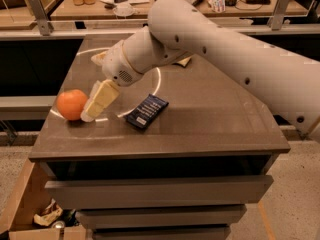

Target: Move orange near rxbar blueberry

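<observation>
The orange [70, 104] sits near the left edge of the dark brown table [210, 119]. The rxbar blueberry [146, 111], a dark navy bar with white print, lies flat to its right, about one bar length away. My gripper [91, 112], pale yellow, reaches down and leftward from the big white arm [210, 39]. Its tip is right beside the orange's right side, low over the tabletop. Whether it touches the orange I cannot tell.
A pale yellow sponge [185, 61] peeks out behind the arm at the back of the table. Drawers [160, 191] sit under the tabletop. A cardboard box [30, 219] stands on the floor at the lower left. A cluttered bench [125, 4] runs behind.
</observation>
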`<state>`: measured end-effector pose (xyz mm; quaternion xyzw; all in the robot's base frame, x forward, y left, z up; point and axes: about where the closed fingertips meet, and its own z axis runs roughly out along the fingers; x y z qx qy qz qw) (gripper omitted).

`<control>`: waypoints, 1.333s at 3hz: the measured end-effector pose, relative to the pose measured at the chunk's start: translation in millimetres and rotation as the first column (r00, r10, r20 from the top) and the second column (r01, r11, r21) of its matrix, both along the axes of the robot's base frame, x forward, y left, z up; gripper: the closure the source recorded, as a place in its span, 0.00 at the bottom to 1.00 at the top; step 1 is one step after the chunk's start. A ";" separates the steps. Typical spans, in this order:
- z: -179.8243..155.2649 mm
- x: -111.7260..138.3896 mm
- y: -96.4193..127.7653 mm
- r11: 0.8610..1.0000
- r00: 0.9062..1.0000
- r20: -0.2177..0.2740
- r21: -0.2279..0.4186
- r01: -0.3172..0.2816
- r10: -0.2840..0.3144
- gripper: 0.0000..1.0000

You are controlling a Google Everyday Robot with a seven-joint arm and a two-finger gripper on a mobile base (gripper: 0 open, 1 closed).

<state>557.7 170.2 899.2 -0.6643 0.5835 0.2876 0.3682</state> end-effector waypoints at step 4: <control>-33.9 -17.4 45.3 0.999 0.997 -0.062 -0.027 -0.040 0.038 0.61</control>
